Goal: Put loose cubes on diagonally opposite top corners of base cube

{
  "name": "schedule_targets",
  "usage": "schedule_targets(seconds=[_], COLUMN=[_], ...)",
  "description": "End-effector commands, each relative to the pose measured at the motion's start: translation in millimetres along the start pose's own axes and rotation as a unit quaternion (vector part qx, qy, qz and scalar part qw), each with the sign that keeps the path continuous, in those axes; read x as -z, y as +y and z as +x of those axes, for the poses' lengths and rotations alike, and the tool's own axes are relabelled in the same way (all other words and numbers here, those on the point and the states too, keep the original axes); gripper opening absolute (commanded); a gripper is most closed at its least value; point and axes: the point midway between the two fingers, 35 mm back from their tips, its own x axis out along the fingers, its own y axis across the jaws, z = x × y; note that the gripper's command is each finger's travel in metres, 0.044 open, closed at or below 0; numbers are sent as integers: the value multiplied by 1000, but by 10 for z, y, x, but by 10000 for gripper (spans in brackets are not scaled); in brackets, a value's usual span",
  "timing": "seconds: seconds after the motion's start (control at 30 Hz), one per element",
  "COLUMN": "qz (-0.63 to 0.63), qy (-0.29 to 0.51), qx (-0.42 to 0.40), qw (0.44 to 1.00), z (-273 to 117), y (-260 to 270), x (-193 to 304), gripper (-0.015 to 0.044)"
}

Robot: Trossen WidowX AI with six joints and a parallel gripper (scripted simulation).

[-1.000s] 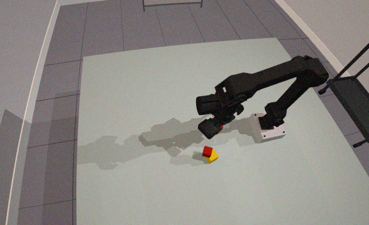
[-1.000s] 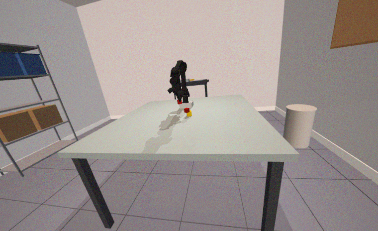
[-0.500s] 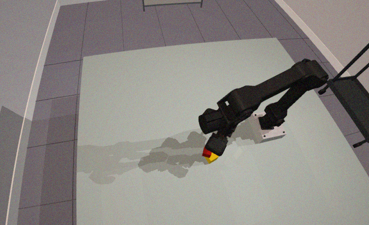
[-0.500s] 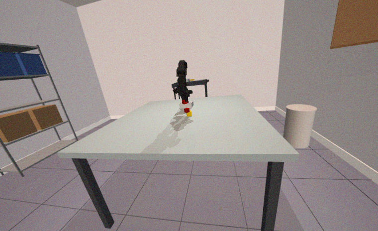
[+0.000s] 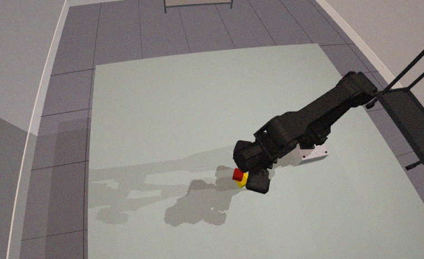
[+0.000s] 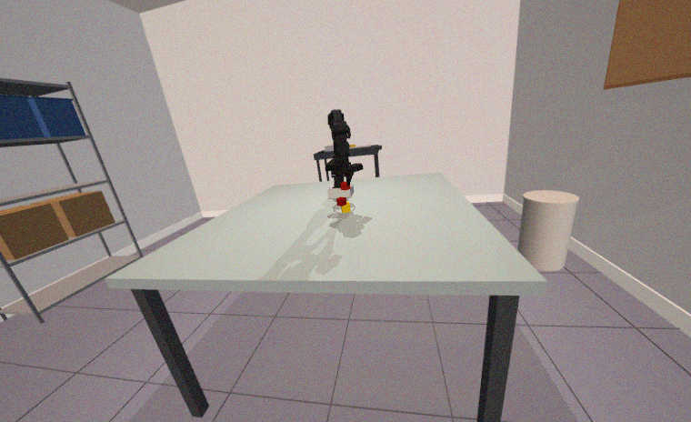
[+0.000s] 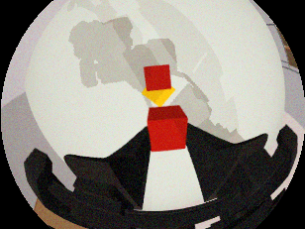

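A yellow base cube (image 5: 241, 183) (image 6: 345, 208) (image 7: 157, 97) stands on the pale green table (image 5: 174, 112) (image 6: 390, 246). One red cube (image 5: 237, 174) (image 6: 342, 201) (image 7: 157, 78) sits on top of it, over one corner. My gripper (image 5: 257, 181) (image 6: 344, 183) (image 7: 166, 128) is shut on the second red cube (image 6: 344, 185) (image 7: 165, 129). It holds this cube in the air above the stack and a little to the arm's side of it. In the overhead view the arm hides the held cube.
The arm's white mount (image 5: 313, 154) (image 6: 335, 193) is fixed to the table close behind the stack. A black cart (image 5: 413, 125) stands off the table's right edge. A round bin (image 6: 547, 227), a shelf rack (image 6: 34, 209) and a small table stand on the floor.
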Motion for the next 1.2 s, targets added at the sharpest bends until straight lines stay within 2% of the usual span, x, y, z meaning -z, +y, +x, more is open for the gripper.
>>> schedule_targets(seconds=[0.0, 0.3, 0.83, 1.17], qz=[-10, -11, -11, -10], qy=[1, 1, 2, 2], qx=[-1, -1, -1, -1], qw=[1000, 1000, 1000, 1000], z=[28, 294, 317, 540], y=[29, 19, 17, 29], x=[4, 17, 18, 8], gripper=[105, 105, 105, 105])
